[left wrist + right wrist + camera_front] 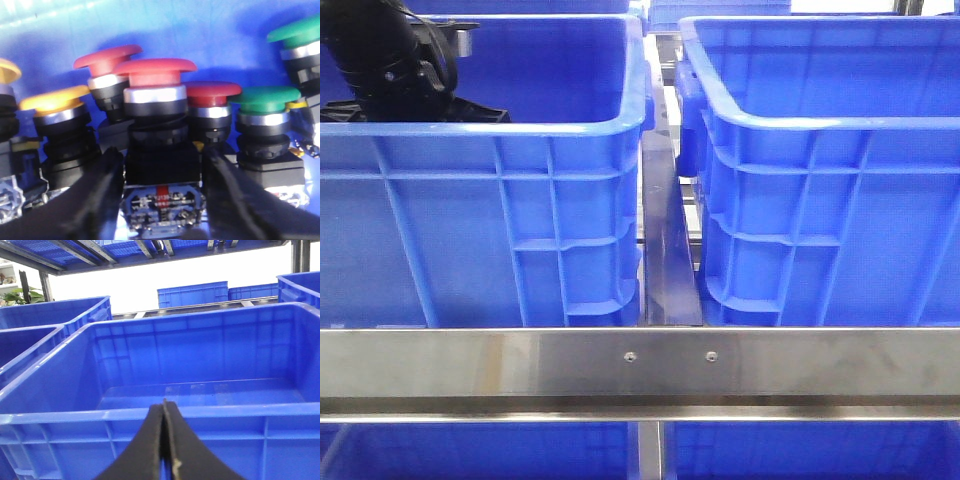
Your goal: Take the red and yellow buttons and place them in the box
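two claws: left claw (162,200) wide around red button (156,75), right claw (164,440) closed, empty.

Left arm (395,60) reaches down inside left blue crate (520,220).

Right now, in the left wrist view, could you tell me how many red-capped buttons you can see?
3: one red button between the left gripper fingers, one behind it, one beside the green. Others may be hidden.

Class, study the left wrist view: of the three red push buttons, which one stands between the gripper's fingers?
The middle red button, biggest in view, with its black body between the left gripper's open fingers. The other two red ones stand behind it.
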Controlling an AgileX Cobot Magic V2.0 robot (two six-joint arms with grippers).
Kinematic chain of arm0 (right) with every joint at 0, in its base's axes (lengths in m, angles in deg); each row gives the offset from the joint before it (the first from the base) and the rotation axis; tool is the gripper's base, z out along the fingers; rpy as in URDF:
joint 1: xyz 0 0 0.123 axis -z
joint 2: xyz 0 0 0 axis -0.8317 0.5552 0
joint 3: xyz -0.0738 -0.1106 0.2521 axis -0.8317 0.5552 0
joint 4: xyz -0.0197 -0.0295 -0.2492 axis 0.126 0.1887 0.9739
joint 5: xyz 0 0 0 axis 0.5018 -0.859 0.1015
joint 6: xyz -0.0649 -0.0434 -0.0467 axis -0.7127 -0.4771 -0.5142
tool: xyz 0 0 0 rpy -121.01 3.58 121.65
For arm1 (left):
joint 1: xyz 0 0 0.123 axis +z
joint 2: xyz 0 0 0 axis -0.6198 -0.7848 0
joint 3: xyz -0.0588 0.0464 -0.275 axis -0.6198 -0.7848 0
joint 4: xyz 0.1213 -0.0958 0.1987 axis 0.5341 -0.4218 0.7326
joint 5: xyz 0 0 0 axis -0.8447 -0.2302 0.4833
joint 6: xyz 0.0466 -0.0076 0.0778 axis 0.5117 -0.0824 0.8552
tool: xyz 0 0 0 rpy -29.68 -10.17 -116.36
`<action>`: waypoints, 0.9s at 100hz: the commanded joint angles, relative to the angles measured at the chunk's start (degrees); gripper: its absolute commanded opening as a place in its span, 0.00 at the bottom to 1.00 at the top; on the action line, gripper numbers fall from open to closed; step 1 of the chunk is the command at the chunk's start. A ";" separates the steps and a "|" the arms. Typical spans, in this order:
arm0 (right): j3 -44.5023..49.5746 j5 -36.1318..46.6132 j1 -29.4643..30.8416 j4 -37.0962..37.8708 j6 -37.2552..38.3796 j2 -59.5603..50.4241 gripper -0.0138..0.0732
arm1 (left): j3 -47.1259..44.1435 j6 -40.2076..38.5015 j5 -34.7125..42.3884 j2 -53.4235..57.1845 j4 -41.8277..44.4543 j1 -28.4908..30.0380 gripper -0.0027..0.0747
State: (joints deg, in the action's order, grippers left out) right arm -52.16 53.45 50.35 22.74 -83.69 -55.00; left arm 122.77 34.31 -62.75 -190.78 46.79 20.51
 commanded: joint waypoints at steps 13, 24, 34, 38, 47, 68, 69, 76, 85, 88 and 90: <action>-1.11 4.91 -0.18 0.74 -0.11 -1.45 0.08 | 1.72 -0.44 0.66 4.53 -0.23 0.06 0.01; -1.11 4.91 -0.18 0.74 -0.11 -1.45 0.08 | 1.72 -0.44 0.02 7.21 -0.31 -0.06 0.01; -1.11 4.91 -0.18 0.74 -0.11 -1.45 0.08 | 1.72 0.18 -0.24 11.06 -0.31 -0.78 0.01; -1.11 4.91 -0.18 0.74 -0.11 -1.45 0.08 | 1.72 0.37 -0.66 12.52 -0.19 -1.31 0.01; -1.11 4.91 -0.18 0.74 -0.11 -1.45 0.08 | 1.72 0.66 -1.78 16.32 -0.19 -3.05 0.01; -1.11 4.91 -0.18 0.74 -0.11 -1.45 0.08 | 1.72 1.66 -3.29 23.38 -0.19 -10.40 0.01; -1.11 4.91 -0.18 0.74 -0.11 -1.45 0.08 | 1.72 1.66 -3.30 23.77 -0.06 -10.73 0.01; -1.11 4.91 -0.18 0.74 -0.11 -1.45 0.08 | 1.72 1.66 -3.77 25.37 0.09 -14.07 0.01; -1.11 4.91 -0.18 0.74 -0.11 -1.45 0.08 | 1.72 2.10 -3.91 26.96 0.19 -18.88 0.01; -1.11 4.91 -0.18 0.74 -0.11 -1.45 0.08 | 1.72 2.10 -3.91 27.33 0.19 -20.45 0.01; -1.11 4.91 -0.18 0.74 -0.11 -1.45 0.08 | 1.72 2.20 -3.91 27.45 0.19 -21.61 0.01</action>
State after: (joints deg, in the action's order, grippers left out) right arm -52.16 53.45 50.35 22.74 -83.69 -55.00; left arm 122.77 36.08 -69.37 -166.72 46.82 2.96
